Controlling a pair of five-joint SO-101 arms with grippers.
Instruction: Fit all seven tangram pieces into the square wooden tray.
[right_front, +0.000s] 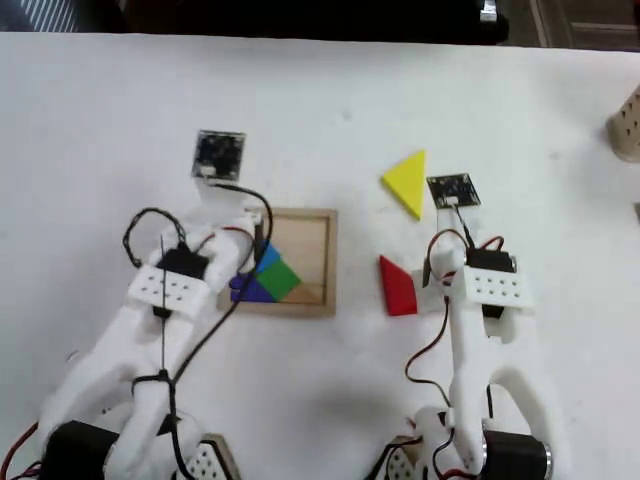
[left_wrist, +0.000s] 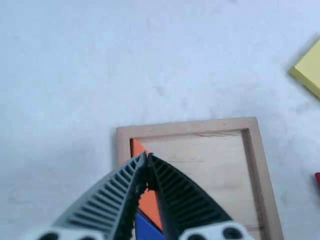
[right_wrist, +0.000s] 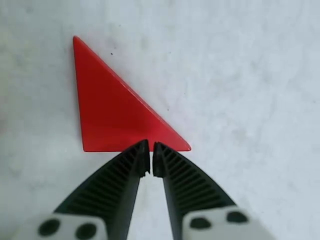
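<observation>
The square wooden tray (right_front: 331, 262) lies left of the table's middle, with blue, green (right_front: 281, 274) and purple pieces in its near left part. My left gripper (left_wrist: 146, 159) is shut, its tips low over an orange piece (left_wrist: 138, 148) in the tray's (left_wrist: 190, 125) far left corner; a blue piece (left_wrist: 145, 227) lies below it. The red triangle (right_front: 397, 286) lies flat right of the tray. My right gripper (right_wrist: 150, 148) is shut, its tips at the near edge of the red triangle (right_wrist: 112, 105), nothing held. The yellow triangle (right_front: 407, 180) lies farther back.
A perforated wooden block (right_front: 625, 125) stands at the table's right edge. The tray's far right half shows bare wood (right_front: 305, 235). White tabletop (right_front: 120, 110) lies open at the back and far left. Loose cables run along both arms.
</observation>
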